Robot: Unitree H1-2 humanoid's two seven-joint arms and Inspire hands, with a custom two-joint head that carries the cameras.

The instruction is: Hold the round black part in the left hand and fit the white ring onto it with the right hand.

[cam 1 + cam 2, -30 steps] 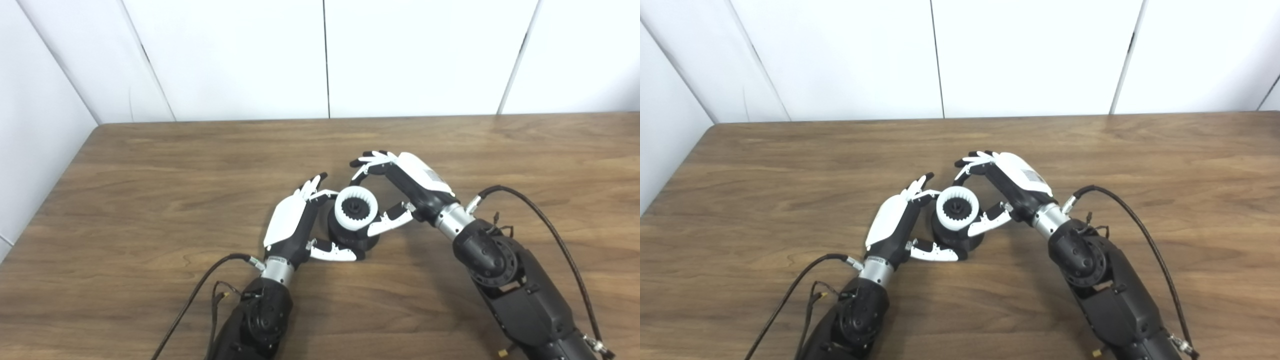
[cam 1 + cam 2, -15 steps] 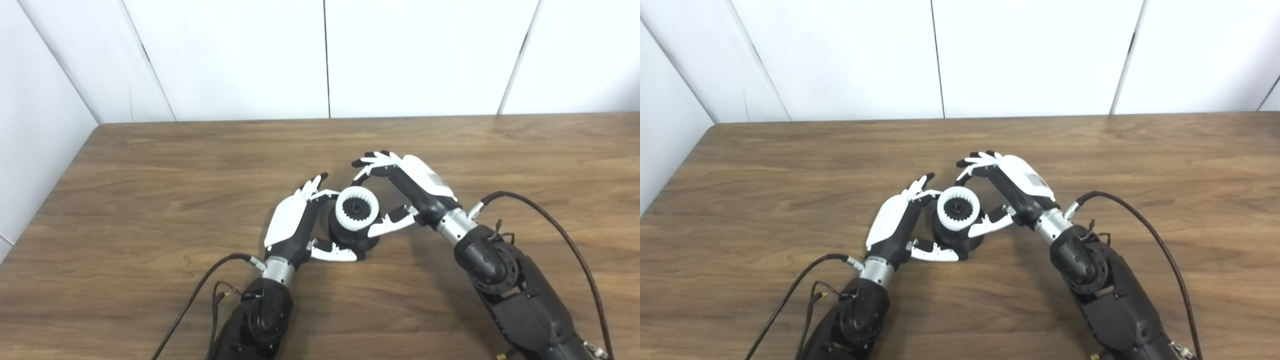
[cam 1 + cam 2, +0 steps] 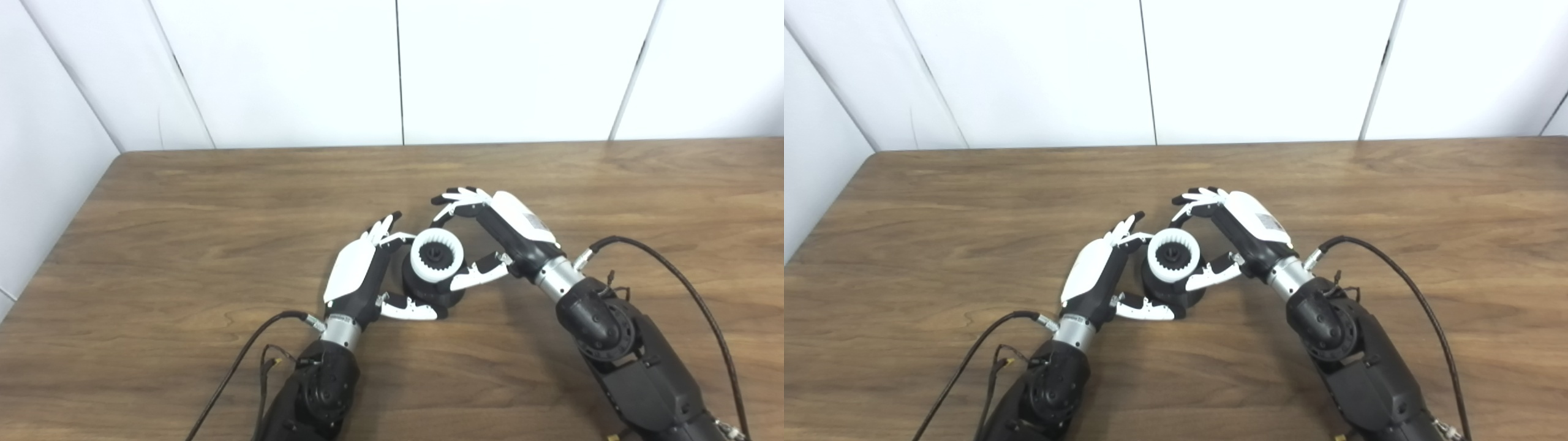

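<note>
The round black part (image 3: pixel 429 288) sits on the brown wooden table (image 3: pixel 184 202), about in the middle between the left and right edges and a bit nearer the front edge than the back one. The white ring (image 3: pixel 436 256) with little teeth on its inside is on top of the black part, and a small black hub (image 3: pixel 435 252) shows in the ring's hole. The left hand (image 3: pixel 361 269) is wrapped around the left side of the black part, with its thumb (image 3: pixel 407 308) along the front of the bottom and its fingers (image 3: pixel 384 229) curled behind it, so it is holding the part. The right hand (image 3: pixel 490 236) is spread around the ring from the right side. Its thumb (image 3: pixel 474 275) touches the ring's front right edge, and its index fingertip touches the back edge, so the two hold the ring. A black cable (image 3: pixel 674 275) loops out from the right arm above the table
</note>
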